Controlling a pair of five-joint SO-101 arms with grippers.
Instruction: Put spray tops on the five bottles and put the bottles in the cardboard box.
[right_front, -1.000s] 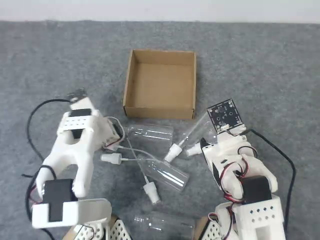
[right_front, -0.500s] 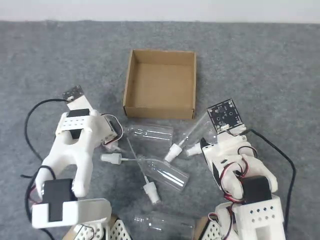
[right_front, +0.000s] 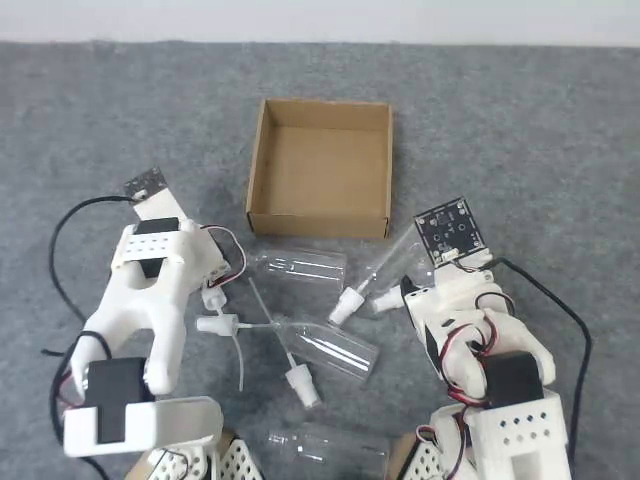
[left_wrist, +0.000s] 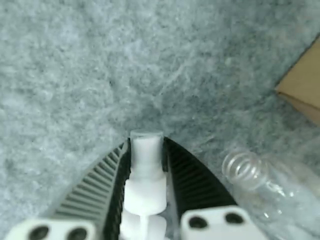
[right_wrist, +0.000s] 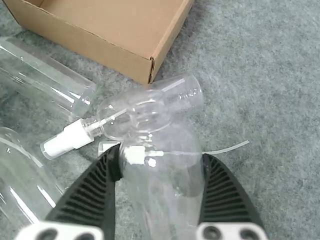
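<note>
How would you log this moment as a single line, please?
left gripper: shut on spray top | right gripper: shut on bottle | cardboard box: no bottles inside

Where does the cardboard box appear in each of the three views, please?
High view: the cardboard box sits open at upper centre.
Left wrist view: one cut-off corner, past the capless bottle's neck.
Right wrist view: its near wall and a corner, beyond the capless bottle.
Shared landmark: that capless bottle, lying along the box's near wall.

My left arm (right_front: 150, 300) and right arm (right_front: 500, 410) are white shells around black servo blocks (right_front: 112, 385). My fingers (left_wrist: 192, 180) are black and ribbed, their white bases screw-holed. Black cables (right_front: 58, 250) trail off; red wires (right_front: 465, 345) loop below a square camera board (right_front: 450, 228).
</note>
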